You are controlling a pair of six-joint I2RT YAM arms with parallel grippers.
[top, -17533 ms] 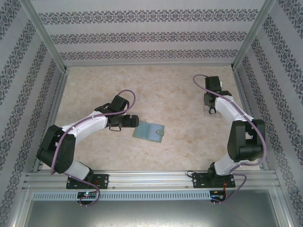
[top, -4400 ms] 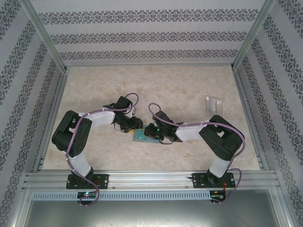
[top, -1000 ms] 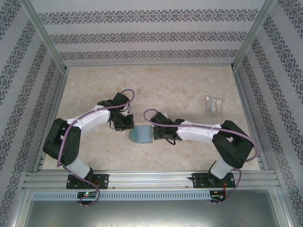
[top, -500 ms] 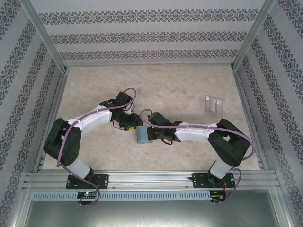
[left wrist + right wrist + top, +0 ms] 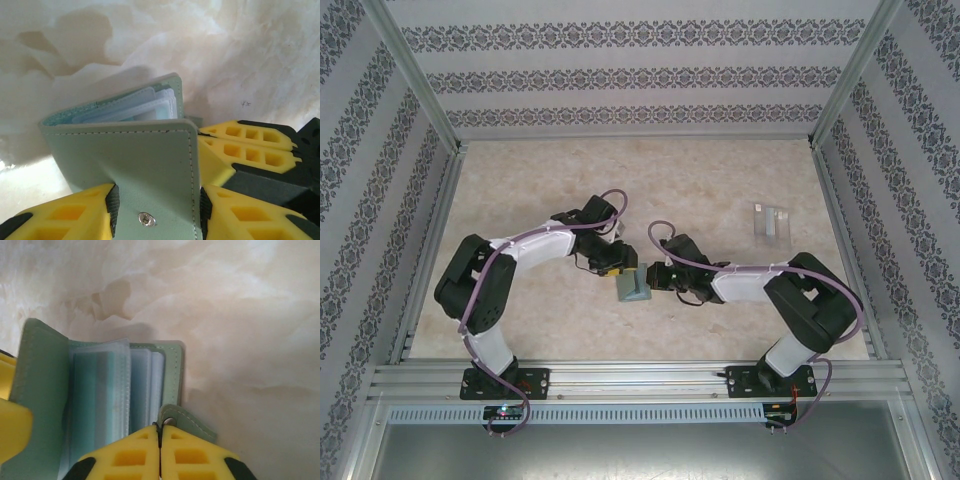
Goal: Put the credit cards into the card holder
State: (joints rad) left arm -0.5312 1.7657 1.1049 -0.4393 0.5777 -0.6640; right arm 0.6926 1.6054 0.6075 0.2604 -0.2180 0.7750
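**A:** Right wrist view first: what has the right gripper (image 5: 160, 437) got?

**B:** Its yellow fingers are pressed together, and the snap tab (image 5: 187, 422) of the card holder (image 5: 45, 390) is nipped at their tips. The case gapes toward that camera, with its clear sleeves (image 5: 100, 400) showing.

**A:** And the left gripper (image 5: 157, 200)?

**B:** Its jaws are partway apart. The holder's outer cover lies across the gap. One edge of the cover runs behind a finger, so I'd judge it isn't clamped.

**A:** Where does the case sit on the table (image 5: 720, 170)?

**B:** Mid-table, between the two grippers. It is half folded and propped up rather than flat.

**A:** The credit cards (image 5: 771, 221)?

**B:** Well apart from it, off to the right and farther back, near the right wall (image 5: 900, 200). They lie flat side by side, long sides running away from the bases. I can see another in the holder.

**A:** So which arm fetches?

**B:** The right is much nearer, but it is holding the tab. I'd guess the left has to secure the case first.
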